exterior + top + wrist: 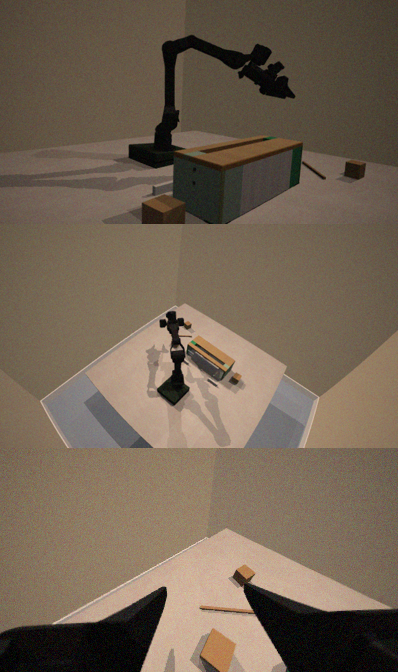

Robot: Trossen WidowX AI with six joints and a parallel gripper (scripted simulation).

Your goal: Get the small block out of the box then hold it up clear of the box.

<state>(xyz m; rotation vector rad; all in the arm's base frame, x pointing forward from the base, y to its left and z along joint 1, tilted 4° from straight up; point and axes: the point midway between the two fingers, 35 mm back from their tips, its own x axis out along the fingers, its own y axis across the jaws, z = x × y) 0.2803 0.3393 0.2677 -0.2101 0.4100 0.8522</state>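
The box stands upright on the table, with a wooden slotted top, a pale green end and a darker green end. Its clear front shows dark in the top view. I cannot make out the small block or the shelf inside. My gripper is open and empty, high above the table, pointing forward and down beyond the dark green end of the box. It touches nothing.
Wooden cubes lie on the table: a far one, one beside the pale end, and one below my gripper. A thin stick lies near. A grey bar lies before the box.
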